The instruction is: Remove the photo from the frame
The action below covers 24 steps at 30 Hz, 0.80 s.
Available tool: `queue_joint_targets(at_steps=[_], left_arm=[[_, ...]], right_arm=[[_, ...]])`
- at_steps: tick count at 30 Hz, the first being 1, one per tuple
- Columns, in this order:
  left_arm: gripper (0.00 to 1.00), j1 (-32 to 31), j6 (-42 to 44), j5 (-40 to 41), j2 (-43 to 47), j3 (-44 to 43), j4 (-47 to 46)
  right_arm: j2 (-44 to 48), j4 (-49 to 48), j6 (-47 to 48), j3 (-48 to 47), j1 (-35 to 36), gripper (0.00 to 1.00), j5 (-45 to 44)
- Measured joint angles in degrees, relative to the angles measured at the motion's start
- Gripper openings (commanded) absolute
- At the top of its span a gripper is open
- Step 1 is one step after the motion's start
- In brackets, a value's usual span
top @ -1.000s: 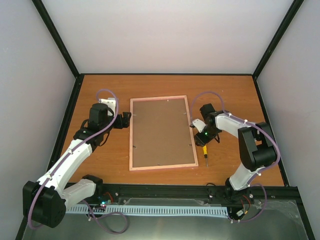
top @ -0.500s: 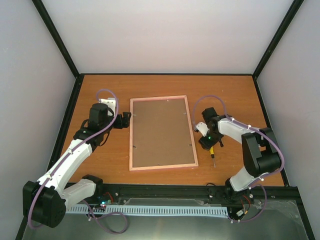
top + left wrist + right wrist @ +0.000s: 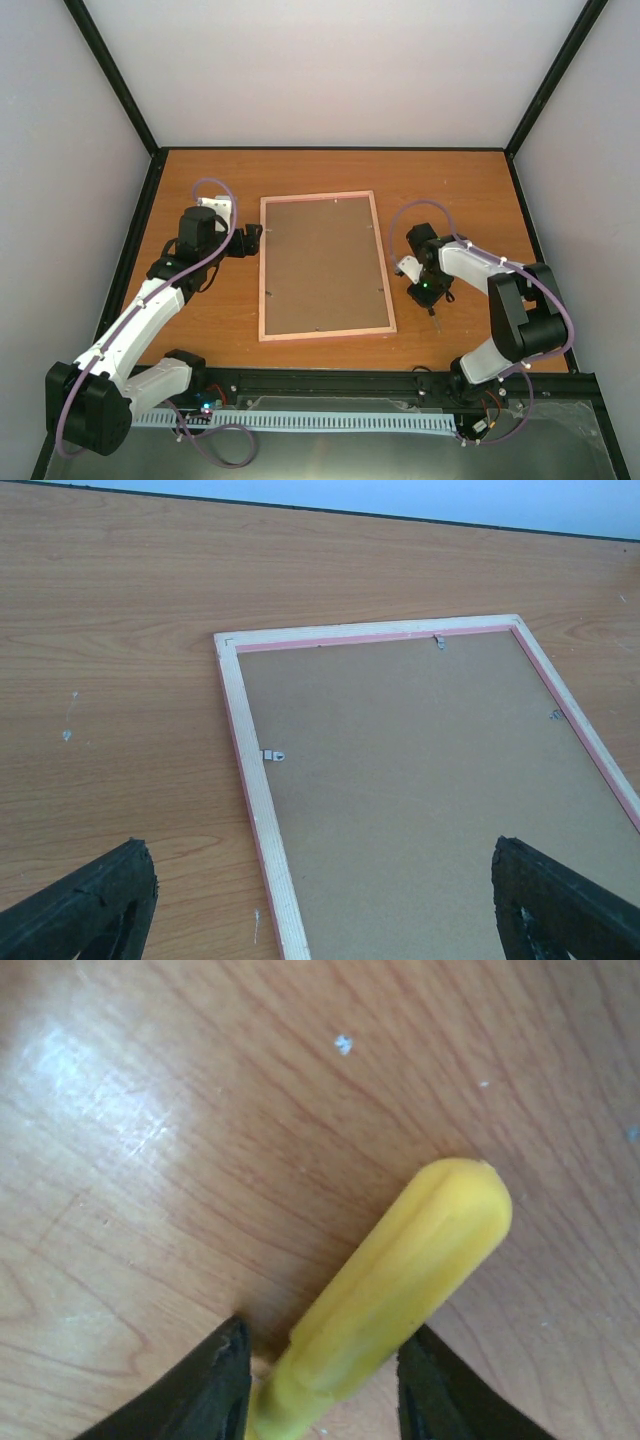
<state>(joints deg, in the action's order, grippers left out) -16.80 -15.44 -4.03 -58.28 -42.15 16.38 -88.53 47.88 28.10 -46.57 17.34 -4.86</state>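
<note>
The rectangular pink-bordered frame (image 3: 325, 265) lies face down at the centre of the wooden table (image 3: 470, 190), brown backing board up. The left gripper (image 3: 250, 240) sits at its left edge, jaws wide apart. To the frame's right, the right gripper (image 3: 325, 1390) is closing on the yellow-handled screwdriver (image 3: 400, 1270).

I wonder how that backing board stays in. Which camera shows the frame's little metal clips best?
Left wrist view: close on the frame, it shows three clips on the brown board plainly. The top view has the whole frame, clips mere specks. The right wrist view shows neither, only a yellow handle.
</note>
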Motion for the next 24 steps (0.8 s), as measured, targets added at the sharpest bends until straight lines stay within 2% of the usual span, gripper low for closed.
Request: queue_joint_targets(at_steps=[10,15,19,21,24], left_arm=[[0.87,0.0,-0.02,0.61,-1.79,0.0,0.02],[0.74,-0.04,-0.24,1.33,-3.13,0.0,0.48],[0.71,-1.62,-0.68,-1.09,-0.35,1.18,-2.4],[0.72,-5.11,-1.11,-1.97,2.34,1.95,-4.48],[0.71,-14.14,-2.05,-1.01,4.63,2.03,-8.04]], right_arm=[[-0.7,-0.28,-1.92,-3.13,-1.68,0.03,2.08],[5.86,-3.34,-4.07,-8.22,-3.13,0.03,8.63],[17.2,-11.39,-9.22,-8.66,-3.08,0.03,20.98],[21.33,-16.76,-13.75,-8.2,-3.08,0.03,26.67],[24.39,-26.58,-23.43,-5.03,-3.08,0.03,32.59]])
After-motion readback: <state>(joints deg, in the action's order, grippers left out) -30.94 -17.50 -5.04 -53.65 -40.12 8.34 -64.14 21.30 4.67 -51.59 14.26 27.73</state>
